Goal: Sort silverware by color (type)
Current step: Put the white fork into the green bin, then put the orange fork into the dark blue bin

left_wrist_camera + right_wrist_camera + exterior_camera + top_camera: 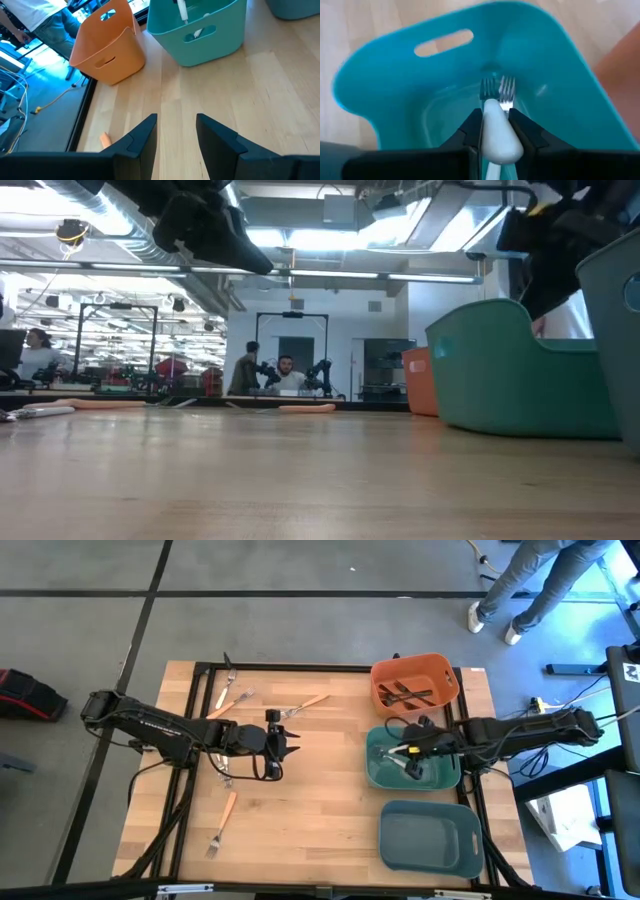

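Observation:
My left gripper [288, 741] [175, 135] hovers open over bare wood at the table's middle, nothing between its fingers. My right gripper [405, 753] [495, 125] is shut on a silver fork [496, 131] inside the teal bin [380, 772]. A second fork head [488, 88] shows beside the held fork's tines. Dark forks [410, 694] lie in the orange bin [385, 675]. Orange-handled forks lie flat on the table on the left half [308, 702] [236, 700] [226, 812]. A silver fork [228, 670] rests near the far edge. My right gripper pinches the silver fork's handle [496, 142] between its two fingers, which lie along the handle. It comes from above, slanting down into the teal bin. The tines [507, 91] point away from the fingers toward the bin's floor; whether they touch it, I cannot tell.
A dark blue-grey bin [430, 838] sits at the near right corner, next to the teal bin. Open wood lies between my left gripper and the bins. A person's legs [520, 585] stand beyond the far right corner. More people show far behind in the low view [285, 375].

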Controlling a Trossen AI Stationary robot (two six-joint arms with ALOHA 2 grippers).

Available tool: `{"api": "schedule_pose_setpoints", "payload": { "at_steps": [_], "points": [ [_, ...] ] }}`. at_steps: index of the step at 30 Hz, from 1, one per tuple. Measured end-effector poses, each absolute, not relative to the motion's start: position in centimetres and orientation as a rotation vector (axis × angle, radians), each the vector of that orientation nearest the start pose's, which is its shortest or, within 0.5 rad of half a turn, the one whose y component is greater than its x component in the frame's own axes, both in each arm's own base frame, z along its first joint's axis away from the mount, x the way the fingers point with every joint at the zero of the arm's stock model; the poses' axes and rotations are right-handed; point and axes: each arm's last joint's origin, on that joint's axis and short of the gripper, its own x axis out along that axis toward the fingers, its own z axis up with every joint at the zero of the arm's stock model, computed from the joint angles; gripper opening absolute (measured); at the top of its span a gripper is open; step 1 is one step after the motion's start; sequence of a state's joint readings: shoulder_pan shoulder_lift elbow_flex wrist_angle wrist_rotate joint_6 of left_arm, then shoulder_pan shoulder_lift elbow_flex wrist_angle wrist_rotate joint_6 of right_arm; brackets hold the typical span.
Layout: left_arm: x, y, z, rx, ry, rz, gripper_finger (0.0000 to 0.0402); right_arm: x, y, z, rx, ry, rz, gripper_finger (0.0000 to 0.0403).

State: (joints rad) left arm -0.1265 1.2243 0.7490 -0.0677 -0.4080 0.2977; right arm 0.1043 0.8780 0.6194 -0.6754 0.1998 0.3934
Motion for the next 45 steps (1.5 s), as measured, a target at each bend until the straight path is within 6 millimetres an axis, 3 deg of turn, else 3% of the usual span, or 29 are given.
{"api": "schedule_pose_setpoints", "payload": {
  "at_steps": [6, 12, 18, 22, 25, 29, 45],
  "points": [
    [25.6, -2.1, 24.4, 0.432, 0.565, 0.193, 0.0131, 16.8, 1.2, 21.7, 0.239, 0.919, -0.298, 0.0070],
    [25.6, -2.1, 24.4, 0.430, 0.564, 0.189, 0.0131, 16.9, 1.1, 21.6, 0.252, 0.941, -0.321, 0.0145],
    [25.6, -1.7, 24.4, 0.409, 0.565, 0.205, 0.0131, 17.3, 1.2, 26.1, 0.282, 0.882, -0.314, 0.0209],
    [25.6, -1.2, 24.4, 0.370, 0.566, 0.235, 0.0131, 17.6, 0.5, 28.9, 0.264, 0.746, -0.469, 0.0219],
    [25.7, -0.9, 24.4, 0.360, 0.566, 0.247, 0.0131, 17.7, -1.0, 30.0, 0.309, 0.693, -0.569, 0.0220],
    [25.7, -0.9, 24.4, 0.351, 0.566, 0.251, 0.0131, 17.1, -3.6, 30.0, 0.381, 0.733, -0.644, 0.0220],
    [25.7, -0.6, 24.5, 0.307, 0.553, 0.275, 0.0131, 14.6, -14.5, 27.1, 0.643, 0.865, -0.802, 0.0221]
  ]
}}
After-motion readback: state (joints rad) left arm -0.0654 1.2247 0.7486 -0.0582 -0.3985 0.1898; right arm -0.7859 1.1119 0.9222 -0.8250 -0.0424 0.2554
